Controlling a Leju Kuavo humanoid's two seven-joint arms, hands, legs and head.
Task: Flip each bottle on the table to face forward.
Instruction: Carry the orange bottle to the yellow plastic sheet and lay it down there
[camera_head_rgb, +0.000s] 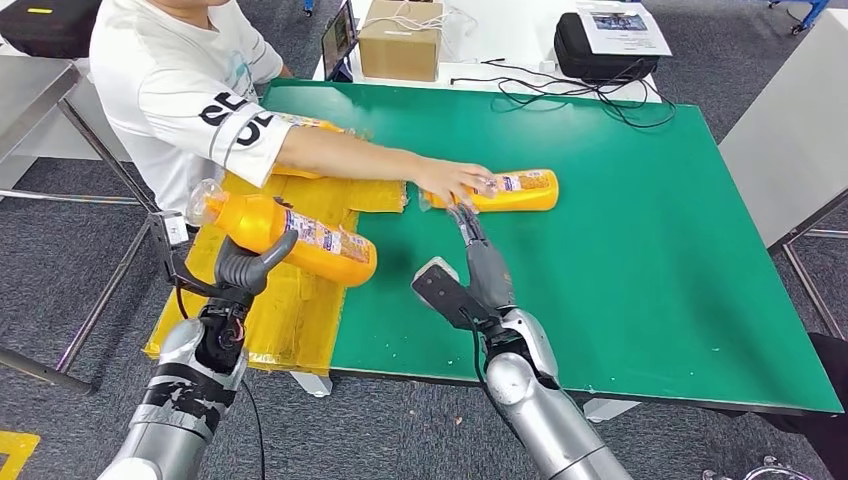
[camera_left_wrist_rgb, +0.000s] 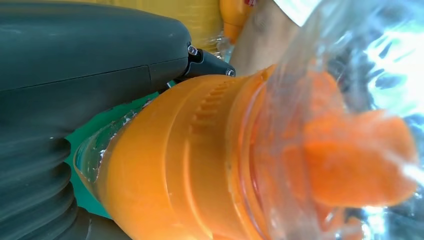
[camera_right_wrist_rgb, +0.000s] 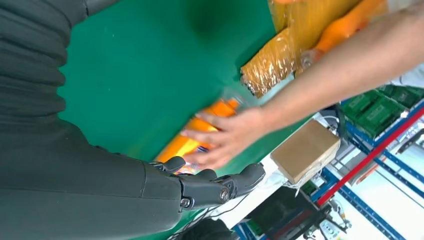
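Left hand (camera_head_rgb: 243, 268) grips one orange bottle (camera_head_rgb: 300, 240) above the tabletop (camera_head_rgb: 650, 250) edge; right hand (camera_head_rgb: 478, 262) is spread, empty, near the second bottle (camera_head_rgb: 520, 190) under a person's hand (camera_head_rgb: 452, 180). I'd wait before reaching.

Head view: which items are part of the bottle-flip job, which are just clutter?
Job:
- orange bottle held in the left hand
- second orange bottle on the green table, under a person's hand
- right hand

Clutter:
- cardboard box
- black bag
- cables
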